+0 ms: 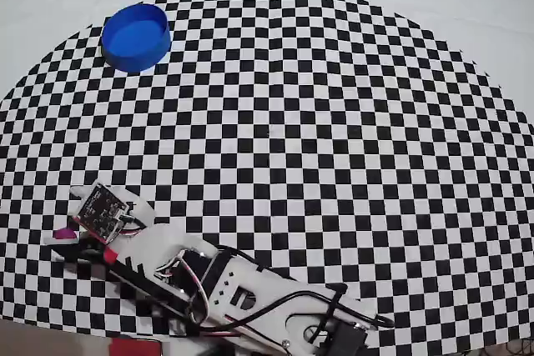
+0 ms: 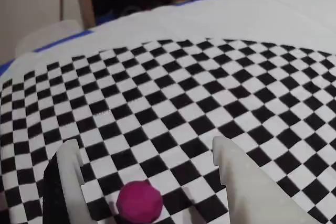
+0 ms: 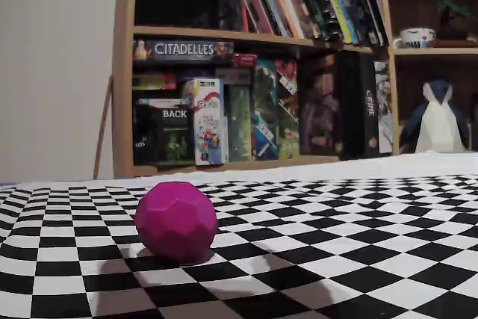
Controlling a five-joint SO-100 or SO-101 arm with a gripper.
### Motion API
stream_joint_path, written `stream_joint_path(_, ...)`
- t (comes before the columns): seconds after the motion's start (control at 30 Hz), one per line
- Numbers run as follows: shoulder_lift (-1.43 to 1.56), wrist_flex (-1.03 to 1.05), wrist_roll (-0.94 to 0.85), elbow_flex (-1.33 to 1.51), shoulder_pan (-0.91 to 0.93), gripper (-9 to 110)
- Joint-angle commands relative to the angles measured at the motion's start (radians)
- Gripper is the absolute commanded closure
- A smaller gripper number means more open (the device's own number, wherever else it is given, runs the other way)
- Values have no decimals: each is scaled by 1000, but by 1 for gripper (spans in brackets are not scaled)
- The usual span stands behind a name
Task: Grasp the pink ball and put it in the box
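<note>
My fingers (image 2: 144, 182) are spread wide, both still above the pink ball (image 2: 139, 201), which rests on the checkered table (image 2: 210, 93) below them and, as far as the wrist view shows, apart from both. The risk from here is, I judge, a glancing close: the ball is faceted yet rolls freely, so if one finger meets it first it may squirt forward out of the gap. A shallow pinch could also drop it on the long carry to the box (image 1: 135, 36) (which sits at the far upper left of the overhead view, well apart). In that view my arm hides all but a sliver of the ball (image 1: 62, 233); the fixed view shows the ball (image 3: 176, 221) and, at the top edge, my fingertips, but not the box.
</note>
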Motion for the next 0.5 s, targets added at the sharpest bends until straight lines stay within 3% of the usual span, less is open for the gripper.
stream_joint_path(0.0,-49,-51,-8,-2,-15,73)
stream_joint_path(0.47,-178,-58,-9,-44,-29,73)
